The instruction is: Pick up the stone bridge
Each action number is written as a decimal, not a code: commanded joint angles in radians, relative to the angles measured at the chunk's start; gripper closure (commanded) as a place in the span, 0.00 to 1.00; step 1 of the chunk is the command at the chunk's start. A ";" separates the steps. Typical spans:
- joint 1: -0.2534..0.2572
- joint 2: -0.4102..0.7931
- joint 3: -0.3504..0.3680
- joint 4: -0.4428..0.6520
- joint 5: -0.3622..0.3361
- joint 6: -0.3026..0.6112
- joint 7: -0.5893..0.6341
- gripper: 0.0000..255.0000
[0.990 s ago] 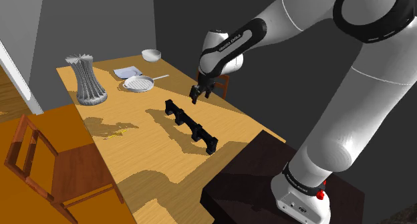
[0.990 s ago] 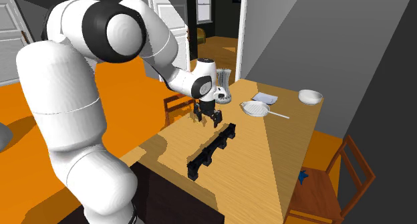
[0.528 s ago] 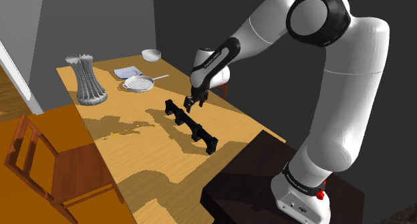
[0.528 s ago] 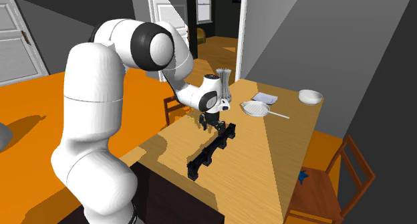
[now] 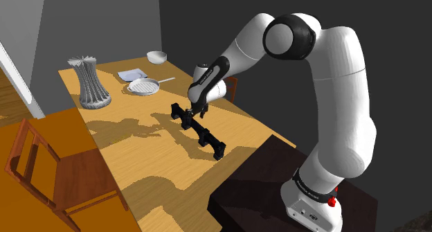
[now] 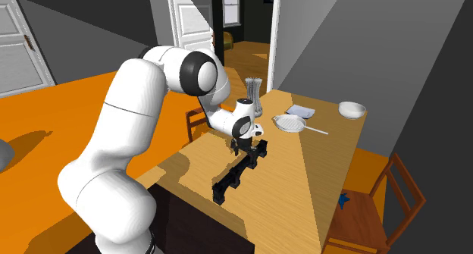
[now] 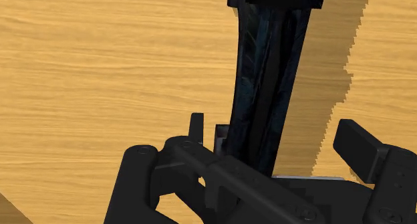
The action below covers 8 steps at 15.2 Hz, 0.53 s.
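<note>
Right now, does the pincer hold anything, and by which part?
Nothing is held. The open pincer straddles the black bridge near one end, with gaps to both fingers.

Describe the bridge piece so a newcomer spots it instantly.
Start at the long wooden table. On its side nearest the stand lies the bridge. It is the only long black piece; the vase, pan and bowl at the far end are pale.

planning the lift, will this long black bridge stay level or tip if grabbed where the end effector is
Probably tips: the end effector sits toward one end of the long bridge, so the other end may sag. It looks rigid and blocky, so unlikely to flex. Flat on the table, it shouldn't roll.
</note>
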 commanded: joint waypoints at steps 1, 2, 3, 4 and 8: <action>0.001 0.027 0.001 0.010 0.001 0.018 0.001 0.00; 0.000 0.040 0.001 0.014 0.001 0.026 0.000 0.00; 0.000 0.052 0.002 0.018 0.002 0.034 -0.001 0.00; 0.000 0.065 0.002 0.023 0.002 0.043 -0.001 0.00; -0.001 0.086 0.003 0.031 0.003 0.055 -0.002 1.00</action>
